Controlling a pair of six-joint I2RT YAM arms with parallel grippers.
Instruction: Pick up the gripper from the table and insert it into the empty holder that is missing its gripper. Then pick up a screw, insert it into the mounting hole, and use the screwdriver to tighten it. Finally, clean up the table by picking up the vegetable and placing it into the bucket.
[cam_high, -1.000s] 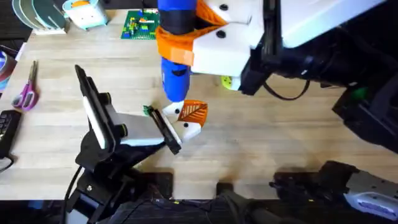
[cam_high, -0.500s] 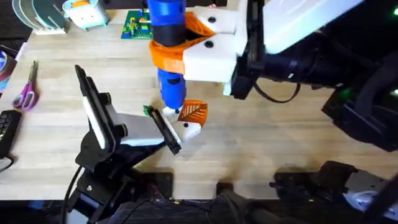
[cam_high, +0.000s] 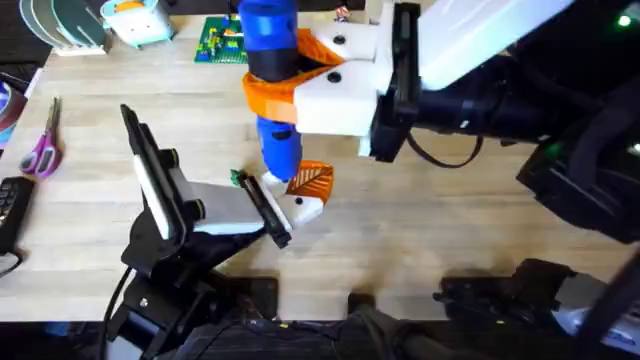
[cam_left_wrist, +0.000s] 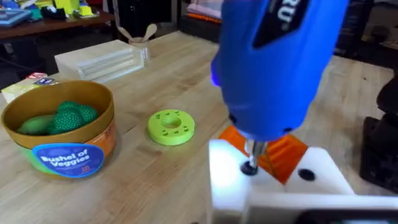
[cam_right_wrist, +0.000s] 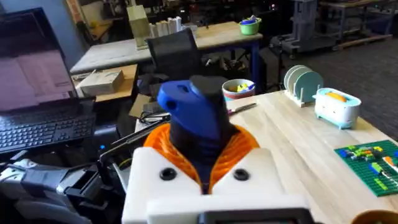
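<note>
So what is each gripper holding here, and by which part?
Right gripper clamps the bright blue pen-shaped screwdriver around its upper body. Left gripper: cannot tell.

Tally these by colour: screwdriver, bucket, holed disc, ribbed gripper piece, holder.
Blue: 1, the screwdriver
Tan: 1, the bucket
Lime green: 1, the disc
Orange: 1, the gripper
White: 1, the holder
Total: 5

Blue screwdriver (cam_left_wrist: 273, 62), tan blue-banded bucket (cam_left_wrist: 62, 134)
</note>
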